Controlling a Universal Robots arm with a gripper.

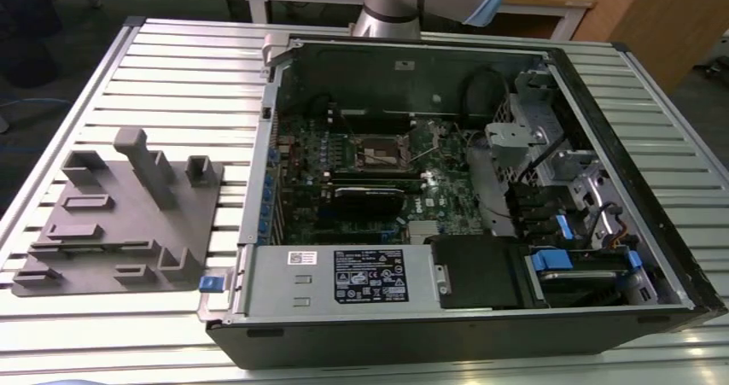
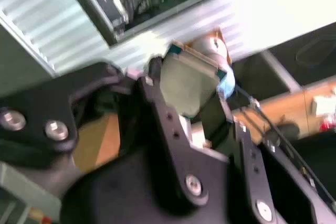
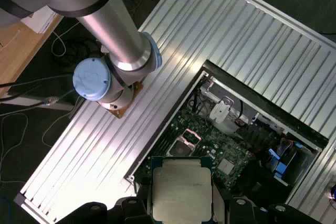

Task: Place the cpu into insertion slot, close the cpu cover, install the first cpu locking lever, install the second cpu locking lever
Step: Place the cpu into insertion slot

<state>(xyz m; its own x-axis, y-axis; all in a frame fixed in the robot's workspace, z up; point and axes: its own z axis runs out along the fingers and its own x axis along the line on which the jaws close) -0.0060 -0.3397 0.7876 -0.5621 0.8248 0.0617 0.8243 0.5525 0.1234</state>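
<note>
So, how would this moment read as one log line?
pincer: shut on cpu | cpu: held well clear of computer case | insertion slot: empty

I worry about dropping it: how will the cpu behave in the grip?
The cpu looks flat and rigid, so it likely will not bend. Its smooth metal top suggests it may slip between the fingers. The thin green edge seems fragile.

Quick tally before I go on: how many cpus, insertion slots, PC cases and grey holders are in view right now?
cpu: 1, held in the gripper
insertion slot: 1, on the motherboard
PC case: 1, open
grey holder: 1, beside the case
Total: 4
</note>
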